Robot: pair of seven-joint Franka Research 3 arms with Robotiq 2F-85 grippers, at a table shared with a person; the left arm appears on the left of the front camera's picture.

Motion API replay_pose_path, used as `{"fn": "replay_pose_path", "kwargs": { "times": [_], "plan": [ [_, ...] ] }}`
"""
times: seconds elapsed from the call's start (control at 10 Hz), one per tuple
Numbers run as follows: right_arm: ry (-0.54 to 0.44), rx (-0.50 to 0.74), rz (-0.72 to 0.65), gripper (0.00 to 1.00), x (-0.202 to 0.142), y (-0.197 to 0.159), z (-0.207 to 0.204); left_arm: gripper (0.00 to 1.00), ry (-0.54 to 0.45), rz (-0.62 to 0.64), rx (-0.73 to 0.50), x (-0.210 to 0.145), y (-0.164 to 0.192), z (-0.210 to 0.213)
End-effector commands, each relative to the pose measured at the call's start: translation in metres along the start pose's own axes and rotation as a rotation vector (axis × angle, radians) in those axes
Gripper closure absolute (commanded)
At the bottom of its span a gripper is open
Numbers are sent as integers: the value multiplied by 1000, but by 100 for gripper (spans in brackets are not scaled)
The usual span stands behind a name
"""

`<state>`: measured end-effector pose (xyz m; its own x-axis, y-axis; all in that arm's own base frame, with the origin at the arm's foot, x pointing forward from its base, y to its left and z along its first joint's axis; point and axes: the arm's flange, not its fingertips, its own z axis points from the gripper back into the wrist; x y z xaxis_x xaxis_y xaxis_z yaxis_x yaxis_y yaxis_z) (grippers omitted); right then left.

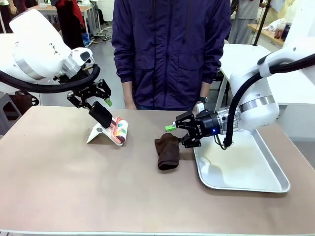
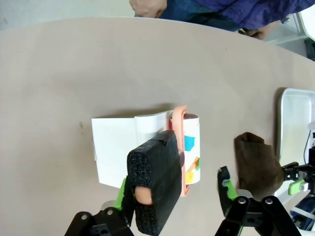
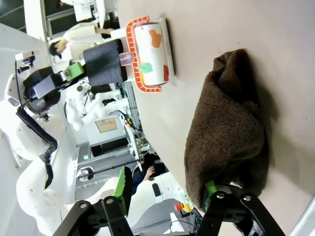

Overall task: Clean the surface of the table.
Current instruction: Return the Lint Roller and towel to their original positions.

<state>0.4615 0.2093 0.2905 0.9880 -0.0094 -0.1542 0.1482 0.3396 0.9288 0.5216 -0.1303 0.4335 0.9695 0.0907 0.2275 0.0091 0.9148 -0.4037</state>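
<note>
The brownish table (image 1: 74, 187) holds a lint roller (image 1: 119, 130) lying on a folded white sheet (image 1: 97, 135). The roller's black foam handle (image 2: 155, 182) slants up against one finger of my left gripper (image 1: 92, 103), whose jaws stand wide apart. In the left wrist view the left gripper (image 2: 173, 184) has its other finger well clear of the handle. A crumpled brown cloth (image 1: 167, 151) lies mid-table. My right gripper (image 1: 177, 135) hovers open just over the cloth's right end. In the right wrist view one fingertip of the right gripper (image 3: 166, 184) sits at the edge of the cloth (image 3: 226, 132).
A silver metal tray (image 1: 246, 177) lies on the table's right side, under my right arm. A person in a dark jacket (image 1: 172, 49) stands at the far edge, hands (image 2: 147, 7) near the table rim. The front and left of the table are bare.
</note>
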Motion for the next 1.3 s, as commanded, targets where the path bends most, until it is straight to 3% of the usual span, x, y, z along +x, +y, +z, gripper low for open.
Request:
{"fn": "replay_pose_path", "kwargs": {
  "times": [0.0,0.2,0.8,1.0,1.2],
  "plan": [
    [-17,-39,24,0,-7,4,10,0,-16,23,7,-3,3,12],
    [-19,-179,34,0,-14,25,12,0,-24,27,-2,-10,9,27],
    [-18,-876,19,0,-13,110,-23,0,-66,25,-76,-55,33,74],
    [-42,-900,23,0,-27,124,-12,0,-55,40,-143,-78,64,96],
    [-26,-736,16,0,-56,122,27,0,-49,18,-253,-126,106,132]
  ]
}}
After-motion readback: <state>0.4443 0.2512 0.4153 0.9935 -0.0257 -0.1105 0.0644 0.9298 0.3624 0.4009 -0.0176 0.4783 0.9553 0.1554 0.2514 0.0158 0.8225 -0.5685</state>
